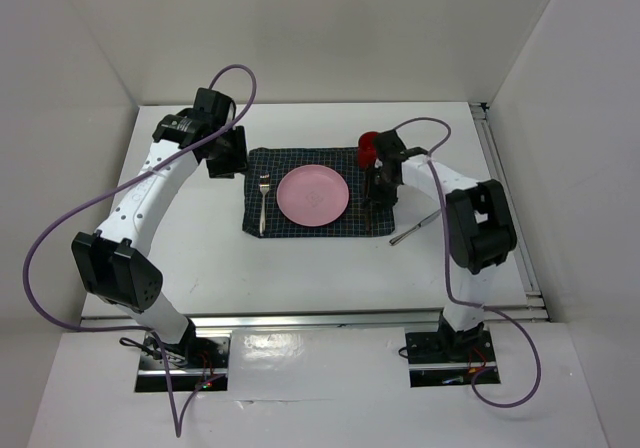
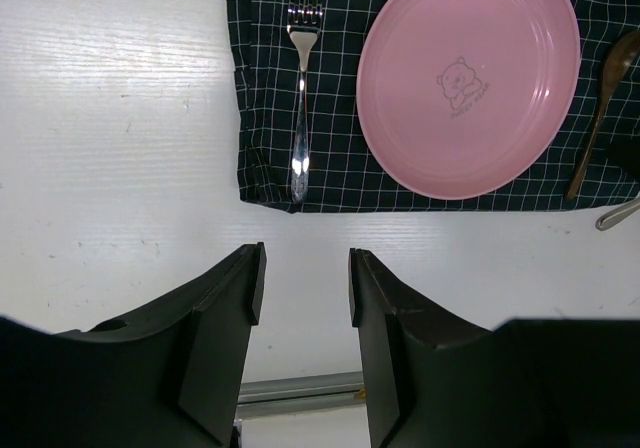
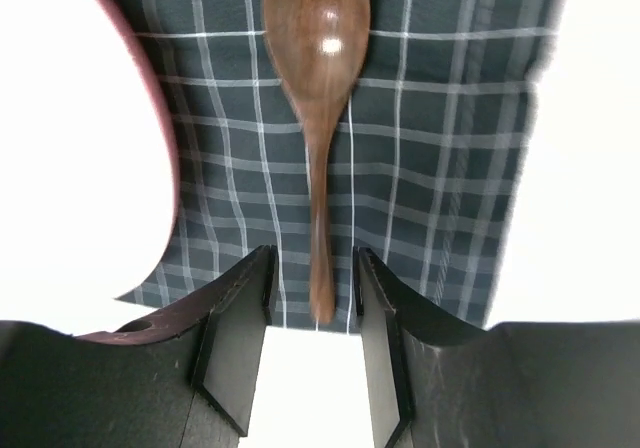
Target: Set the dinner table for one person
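On the white dinner table (image 1: 300,268) lies a dark navy checked cloth (image 1: 300,226). A pink plate (image 1: 313,194) sits at its middle, and a silver fork (image 1: 263,200) lies left of the plate. A brown wooden spoon (image 3: 316,88) lies on the cloth right of the plate, bowl pointing away. My right gripper (image 3: 312,268) is open low over the spoon, a finger on each side of the handle's near end. My left gripper (image 1: 225,155) is open and empty, hovering above the table left of the cloth's far corner. Its wrist view shows the fork (image 2: 300,98), the plate (image 2: 468,78) and the spoon (image 2: 600,118).
A slim metal utensil (image 1: 415,226) lies on the bare table just right of the cloth's near right corner. A red round object (image 1: 369,148) stands at the cloth's far right corner, behind my right wrist. Metal rails (image 1: 505,198) edge the table.
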Available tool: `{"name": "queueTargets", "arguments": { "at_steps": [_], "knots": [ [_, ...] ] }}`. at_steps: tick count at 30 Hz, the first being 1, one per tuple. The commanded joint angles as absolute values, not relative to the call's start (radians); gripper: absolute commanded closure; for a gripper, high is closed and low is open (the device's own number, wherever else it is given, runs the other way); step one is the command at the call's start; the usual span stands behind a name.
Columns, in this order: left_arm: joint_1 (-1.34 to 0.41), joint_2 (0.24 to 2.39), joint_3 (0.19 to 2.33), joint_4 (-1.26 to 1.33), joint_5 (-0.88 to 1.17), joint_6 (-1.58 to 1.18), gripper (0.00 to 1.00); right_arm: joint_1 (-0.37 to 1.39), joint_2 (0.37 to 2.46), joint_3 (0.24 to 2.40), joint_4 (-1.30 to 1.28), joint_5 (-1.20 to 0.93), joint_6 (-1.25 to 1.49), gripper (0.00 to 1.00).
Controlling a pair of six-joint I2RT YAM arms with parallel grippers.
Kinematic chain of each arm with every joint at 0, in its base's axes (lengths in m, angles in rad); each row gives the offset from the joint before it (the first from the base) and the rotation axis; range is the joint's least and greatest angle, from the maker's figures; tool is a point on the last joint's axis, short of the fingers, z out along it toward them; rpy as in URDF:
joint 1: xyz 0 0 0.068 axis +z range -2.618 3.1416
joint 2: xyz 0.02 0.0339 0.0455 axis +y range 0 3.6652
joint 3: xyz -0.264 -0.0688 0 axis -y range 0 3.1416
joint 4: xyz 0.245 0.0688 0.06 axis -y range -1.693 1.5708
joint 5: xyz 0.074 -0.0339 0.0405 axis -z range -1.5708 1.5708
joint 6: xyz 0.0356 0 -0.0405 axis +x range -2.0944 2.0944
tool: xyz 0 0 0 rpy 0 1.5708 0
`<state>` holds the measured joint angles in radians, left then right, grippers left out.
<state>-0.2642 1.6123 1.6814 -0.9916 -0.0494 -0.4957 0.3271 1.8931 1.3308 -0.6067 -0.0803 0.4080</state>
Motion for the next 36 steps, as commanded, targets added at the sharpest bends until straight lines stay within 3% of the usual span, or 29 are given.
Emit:
{"name": "queueTargets", "arguments": {
  "at_steps": [1,4,7,8,11,17,22,30,35,36],
  "knots": [
    [-0.259,1.600,1.700,-0.989,-0.042,-0.472,0.44,0.319,1.698,1.298,-0.638,0.018,0.451,0.53],
    [-0.259,1.600,1.700,-0.980,-0.041,-0.472,0.44,0.252,1.573,1.160,-0.623,0.063,0.500,0.53],
    [-0.259,1.600,1.690,-0.971,-0.031,-0.472,0.44,0.165,1.499,1.036,-0.592,0.031,0.522,0.39],
    [-0.259,1.600,1.690,-0.971,-0.020,-0.472,0.44,0.154,1.499,1.016,-0.592,0.031,0.535,0.26],
    [-0.259,1.589,1.669,-0.962,-0.020,-0.463,0.44,0.143,1.509,0.977,-0.583,0.055,0.577,0.24],
    [-0.259,1.580,1.655,-0.962,-0.020,-0.463,0.44,0.106,1.580,0.942,-0.511,0.003,0.623,0.38],
    [-0.259,1.580,1.644,-0.962,-0.011,-0.454,0.44,0.106,1.654,0.953,-0.502,0.026,0.669,0.44],
    [-0.259,1.571,1.626,-0.962,-0.011,-0.454,0.45,0.135,1.758,0.994,-0.578,0.205,0.730,0.60],
    [-0.259,1.571,1.626,-0.962,-0.011,-0.445,0.45,0.135,1.790,1.003,-0.578,0.227,0.739,0.80],
    [-0.259,1.571,1.626,-0.962,-0.011,-0.445,0.45,0.135,1.790,1.015,-0.578,0.227,0.739,0.80]
  ]
}}
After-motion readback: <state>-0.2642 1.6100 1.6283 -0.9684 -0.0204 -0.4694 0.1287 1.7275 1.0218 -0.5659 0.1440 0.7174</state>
